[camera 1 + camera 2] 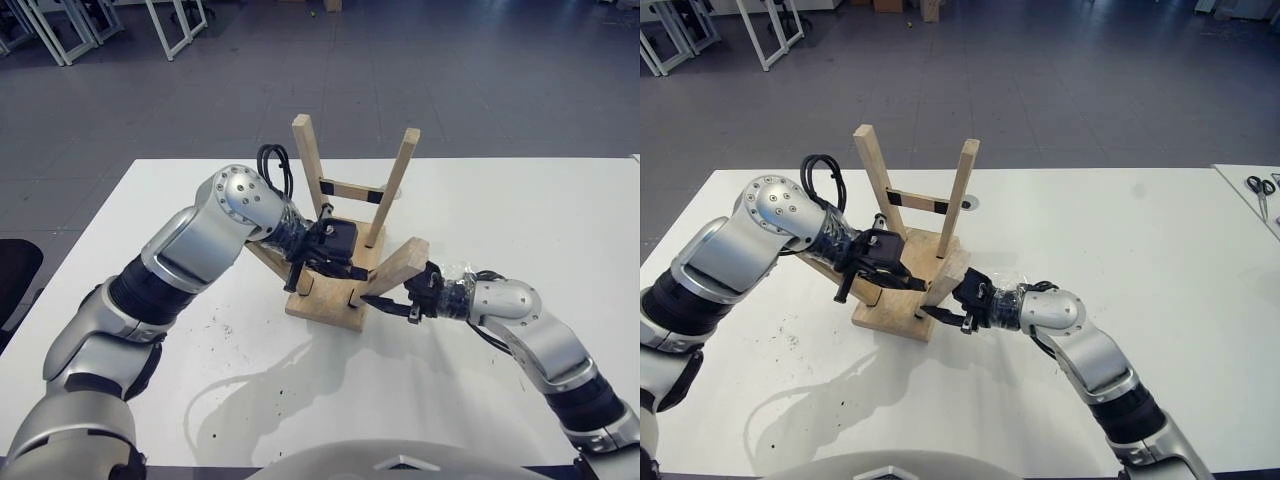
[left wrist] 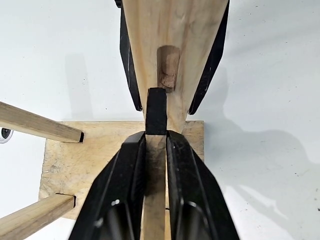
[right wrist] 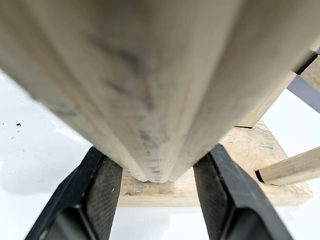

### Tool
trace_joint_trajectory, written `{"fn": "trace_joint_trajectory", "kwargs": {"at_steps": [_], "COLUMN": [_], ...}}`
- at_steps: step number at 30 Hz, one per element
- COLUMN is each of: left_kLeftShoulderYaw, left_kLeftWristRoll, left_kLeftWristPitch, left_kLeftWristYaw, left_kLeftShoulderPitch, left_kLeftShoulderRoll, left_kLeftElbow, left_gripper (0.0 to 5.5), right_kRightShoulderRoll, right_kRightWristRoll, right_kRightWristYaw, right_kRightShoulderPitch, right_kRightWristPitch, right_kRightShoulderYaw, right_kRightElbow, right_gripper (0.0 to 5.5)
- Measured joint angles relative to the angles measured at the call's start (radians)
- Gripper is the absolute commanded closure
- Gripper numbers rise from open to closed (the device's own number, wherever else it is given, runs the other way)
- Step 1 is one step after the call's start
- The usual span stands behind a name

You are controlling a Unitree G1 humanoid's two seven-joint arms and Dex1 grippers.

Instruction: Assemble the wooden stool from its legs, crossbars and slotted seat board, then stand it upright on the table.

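The slotted seat board [image 1: 322, 303] lies flat on the white table. Two legs [image 1: 306, 160] [image 1: 396, 178] stand in its far slots, joined by a crossbar [image 1: 350, 190] with black ends. My right gripper [image 1: 386, 300] is shut on a third leg [image 1: 402, 262], which tilts over the board's near right corner; in the right wrist view its pads [image 3: 102, 192] flank that leg [image 3: 150, 100]. My left gripper [image 2: 156, 137] is shut on a second crossbar [image 2: 155, 172], whose black tip touches the tilted leg [image 2: 170, 40] just below a hole. Another leg [image 1: 266, 256] slants behind the left gripper [image 1: 330, 255].
Scissors [image 1: 1260, 190] lie at the table's far right edge. A round cable hole [image 1: 968, 203] sits behind the stool. Dark specks [image 1: 215, 325] dot the table left of the board. Open tabletop spreads right of and in front of the board.
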Motion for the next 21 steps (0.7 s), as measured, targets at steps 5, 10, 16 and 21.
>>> {"fn": "trace_joint_trajectory", "kwargs": {"at_steps": [5,10,16,21], "left_kLeftShoulderYaw": [0.011,0.020,0.030,0.038], "left_kLeftWristRoll": [-0.008,-0.009,-0.013,-0.017], "left_kLeftWristPitch": [0.010,0.021,0.025,0.032], "left_kLeftWristYaw": [0.000,0.001,0.001,0.005], "left_kLeftShoulderPitch": [0.000,0.003,0.005,0.009], "left_kLeftShoulderRoll": [0.003,0.007,0.011,0.012], "left_kLeftElbow": [-0.011,-0.014,-0.022,-0.040], "left_gripper": [5.05,5.06,5.06,5.06], "right_kRightShoulderRoll": [0.000,-0.008,-0.010,-0.010], "right_kRightWristRoll": [0.000,0.000,0.018,0.029], "right_kRightWristYaw": [0.022,0.035,0.044,0.063], "right_kRightShoulderPitch": [-0.029,-0.067,-0.099,-0.136], "right_kRightWristPitch": [0.000,0.001,0.026,0.051], "right_kRightShoulderYaw": [0.008,0.031,0.040,0.053], "right_kRightElbow": [0.029,0.052,0.070,0.096], "right_gripper": [3.48,3.48,3.48,3.48]}}
